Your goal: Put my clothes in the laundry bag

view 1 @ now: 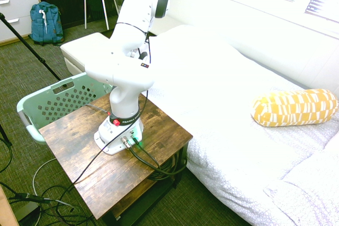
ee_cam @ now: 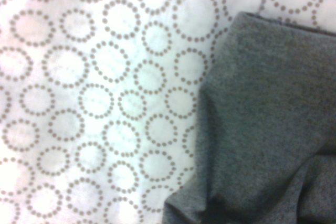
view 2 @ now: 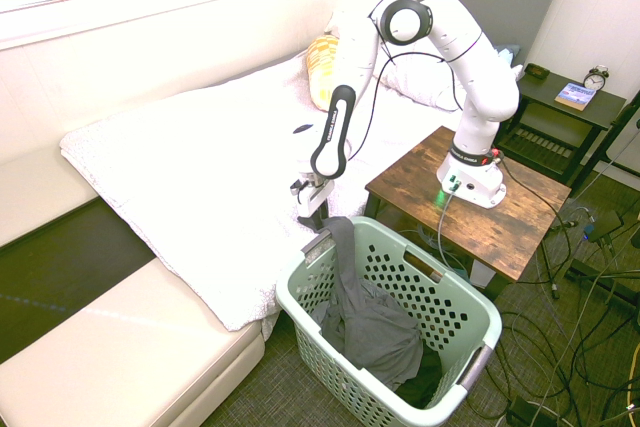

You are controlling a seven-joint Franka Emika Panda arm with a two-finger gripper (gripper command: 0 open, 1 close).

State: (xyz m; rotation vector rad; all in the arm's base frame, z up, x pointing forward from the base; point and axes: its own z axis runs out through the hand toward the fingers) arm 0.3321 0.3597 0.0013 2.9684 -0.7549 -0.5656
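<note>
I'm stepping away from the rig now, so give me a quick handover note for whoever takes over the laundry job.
Gripper: down at the bed's edge, just above the laundry basket's rim; I cannot tell whether it is open or shut, or gripping anything.
Clothes: dark grey garment mostly inside the mint-green laundry basket, one end draped up over the rim beside the bed.
Done: most of the garment is in.
Left: get the draped end inside, then pull the arm clear.
</note>
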